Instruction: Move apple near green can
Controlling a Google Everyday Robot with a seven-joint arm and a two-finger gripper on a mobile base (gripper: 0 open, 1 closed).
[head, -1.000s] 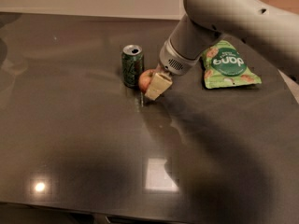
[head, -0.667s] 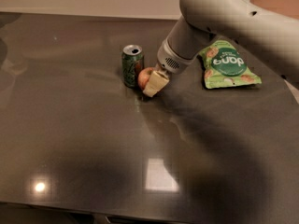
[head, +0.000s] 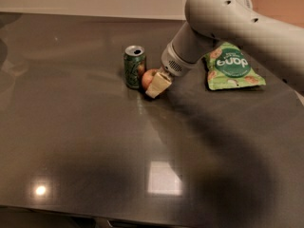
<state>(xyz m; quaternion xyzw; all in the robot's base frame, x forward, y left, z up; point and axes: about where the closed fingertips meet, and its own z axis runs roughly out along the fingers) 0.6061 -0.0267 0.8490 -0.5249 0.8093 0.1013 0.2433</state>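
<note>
We find the apple [head: 147, 78] just beside the green can [head: 134, 66], with the gripper [head: 158, 84] on the apple's right side. We cannot tell its grip state. A push toward the can could topple it.

The tabletop [head: 95, 141] is finished dark and glossy, with lamp glare mirrored near its front edge. The green can [head: 134, 67] is printed metal with a silvery top. The apple [head: 147, 78] is smooth-skinned. The gripper [head: 155, 85], in pale matt plastic, is placed beside it on the right. The snack bag [head: 232, 66] is made of slick film.
</note>
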